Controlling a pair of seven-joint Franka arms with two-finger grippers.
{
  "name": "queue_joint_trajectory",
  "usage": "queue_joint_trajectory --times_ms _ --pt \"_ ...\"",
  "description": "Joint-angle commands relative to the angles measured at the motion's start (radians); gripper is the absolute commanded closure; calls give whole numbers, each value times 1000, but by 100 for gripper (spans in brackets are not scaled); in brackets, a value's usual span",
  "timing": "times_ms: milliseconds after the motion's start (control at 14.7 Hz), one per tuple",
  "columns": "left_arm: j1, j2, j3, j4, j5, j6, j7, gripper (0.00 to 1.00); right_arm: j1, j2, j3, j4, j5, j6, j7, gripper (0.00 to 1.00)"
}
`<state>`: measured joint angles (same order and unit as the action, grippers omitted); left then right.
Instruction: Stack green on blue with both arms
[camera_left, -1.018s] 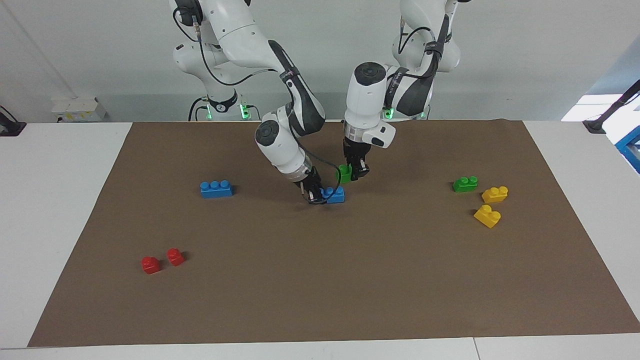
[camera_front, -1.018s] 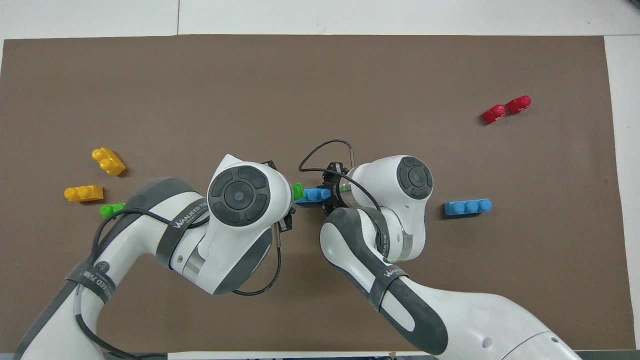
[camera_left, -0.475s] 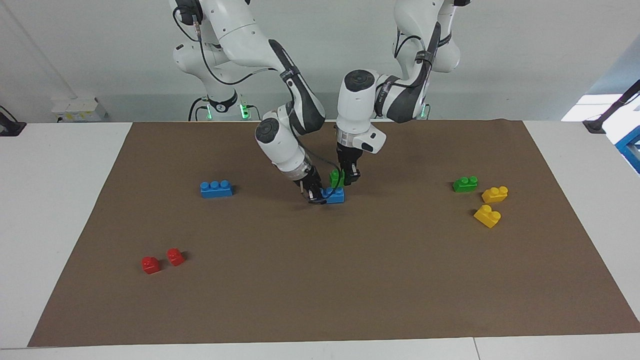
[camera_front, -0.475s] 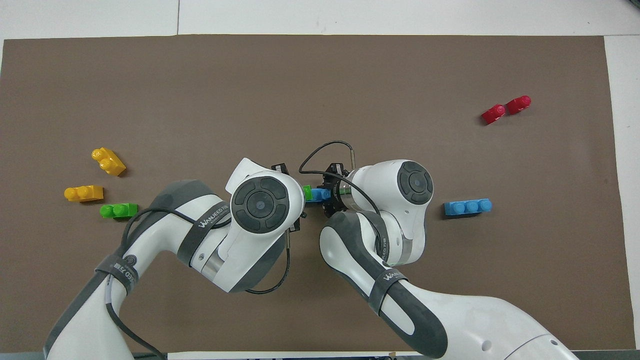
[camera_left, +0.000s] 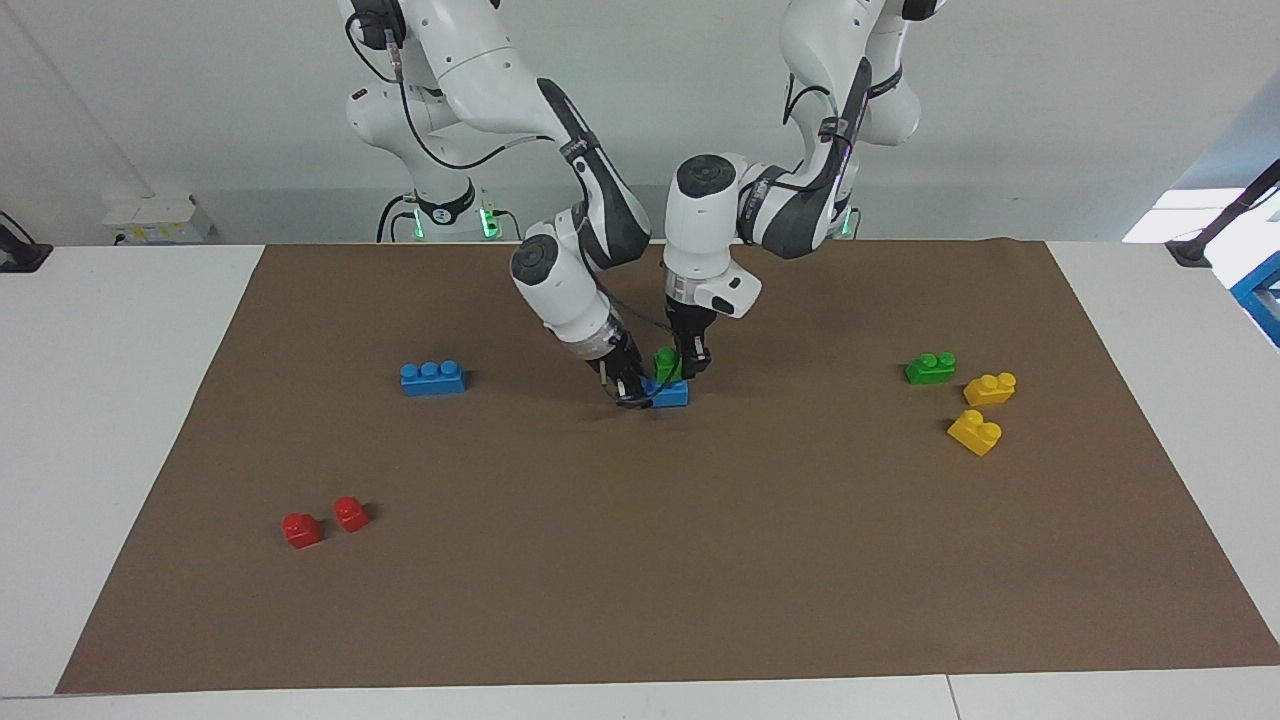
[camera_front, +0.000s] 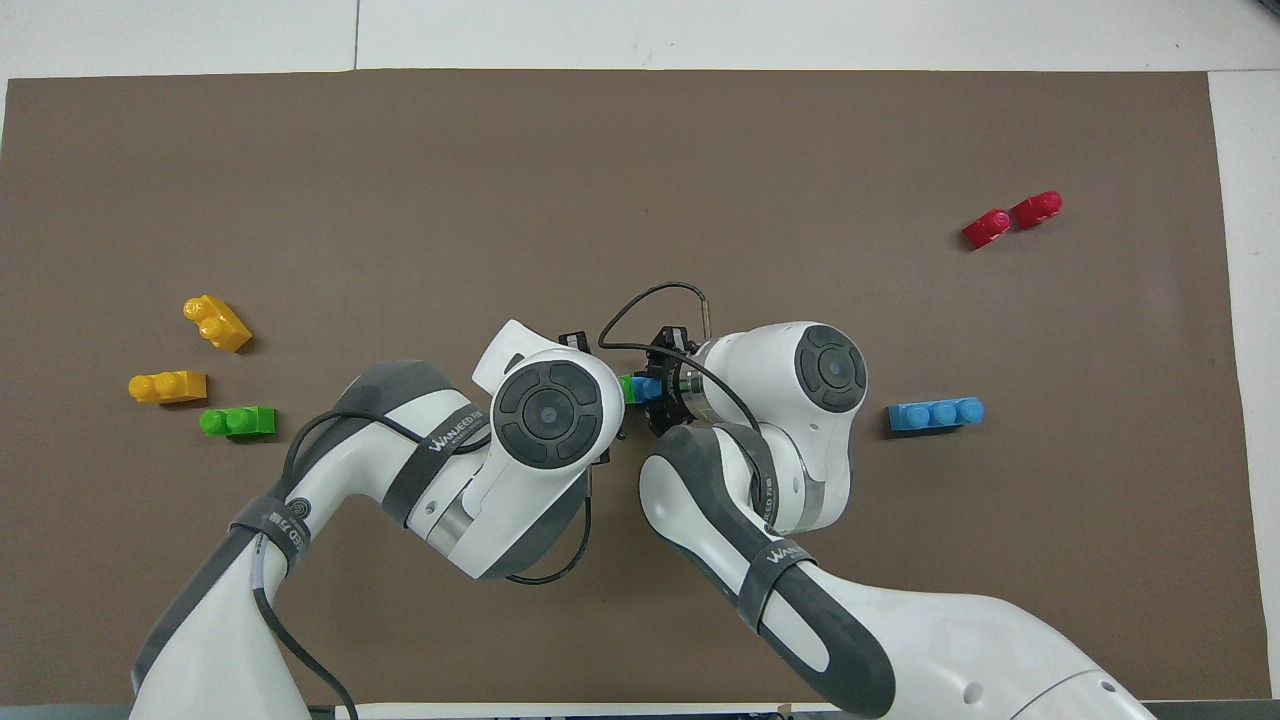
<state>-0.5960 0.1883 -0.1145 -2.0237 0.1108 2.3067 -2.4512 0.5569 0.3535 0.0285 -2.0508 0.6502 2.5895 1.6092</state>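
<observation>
Just below the centre of the facing view, your right gripper (camera_left: 632, 392) is clamped on one end of the blue brick (camera_left: 670, 394), pinning it to the mat. Your left gripper (camera_left: 688, 360) holds the green brick (camera_left: 666, 362) squeezed between its fingers, right over the blue studs and still a little above them. Square green to the stud row before pressing straight down. Keep blue braced while you press; release green only once it sits flush.

"WANJEED" reads in white on the dark straps (camera_front: 447, 437) of both arms; the right arm's strap (camera_front: 783, 549) shows it only partly.
</observation>
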Motion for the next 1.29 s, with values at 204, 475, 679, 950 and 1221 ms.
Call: queue_joint_trajectory --times_ms 204,475,679,950,1221 --pt "-27 34 18 -3 46 33 -23 100 -5 8 -10 -68 17 78 -34 100" --pt "-27 37 18 -1 49 43 -23 100 -5 10 -10 -68 17 78 -34 100" --pt "-28 63 18 0 82 49 -31 100 -3 10 -10 -68 17 78 -34 100" --pt "-28 68 18 0 99 53 -31 100 -3 8 -10 -68 17 80 -38 100" --pt "-28 86 18 -1 108 66 -29 100 -3 8 -10 -69 17 80 -45 100"
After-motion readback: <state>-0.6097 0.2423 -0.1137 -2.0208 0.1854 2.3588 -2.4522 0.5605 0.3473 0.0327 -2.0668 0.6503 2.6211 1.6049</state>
